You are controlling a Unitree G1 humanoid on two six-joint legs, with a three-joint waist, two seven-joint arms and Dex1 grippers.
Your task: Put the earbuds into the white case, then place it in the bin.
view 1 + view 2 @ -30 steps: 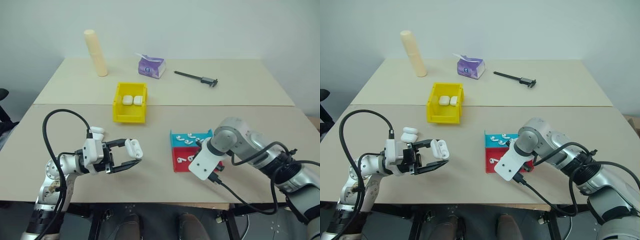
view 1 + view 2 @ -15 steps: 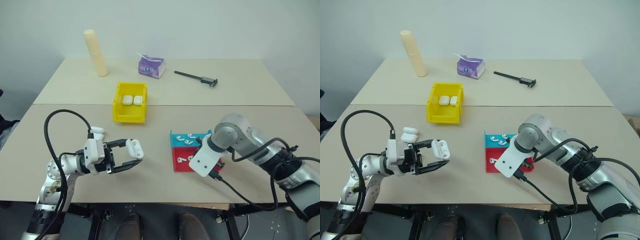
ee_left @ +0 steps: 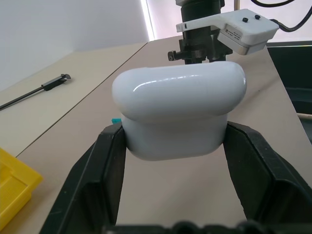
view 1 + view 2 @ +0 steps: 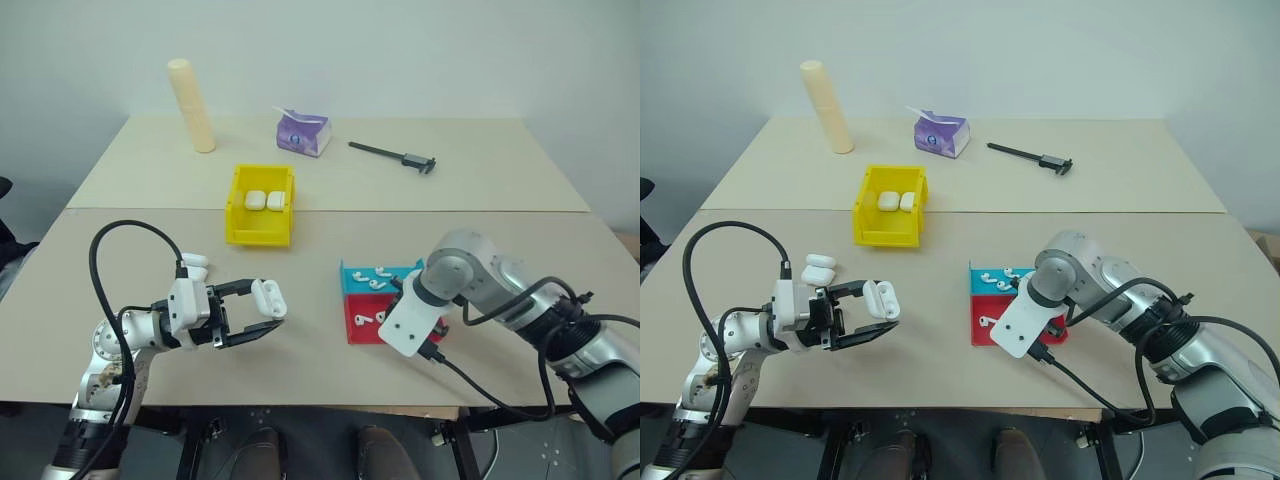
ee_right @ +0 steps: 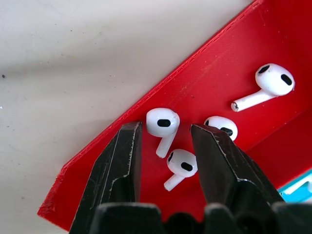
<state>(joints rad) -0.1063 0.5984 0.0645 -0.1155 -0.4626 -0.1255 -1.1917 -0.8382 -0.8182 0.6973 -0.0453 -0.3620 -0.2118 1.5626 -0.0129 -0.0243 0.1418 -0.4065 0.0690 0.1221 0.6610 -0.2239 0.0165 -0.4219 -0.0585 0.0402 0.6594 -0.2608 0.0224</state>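
Nothing much has shifted: left gripper [image 4: 262, 314] stays clamped on the white case [image 3: 179, 114], right gripper [image 5: 165, 146] hangs parted over the red tray's [image 5: 214, 78] earbuds [image 5: 164, 124], none picked yet.

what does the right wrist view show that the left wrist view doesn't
Right wrist view: four earbuds lying in the red tray, with the open right gripper straddling two of them, not touching them. Left wrist view: the left gripper shut on the white case, the yellow bin's corner, and a black tool far off. Both share the tan tabletop.
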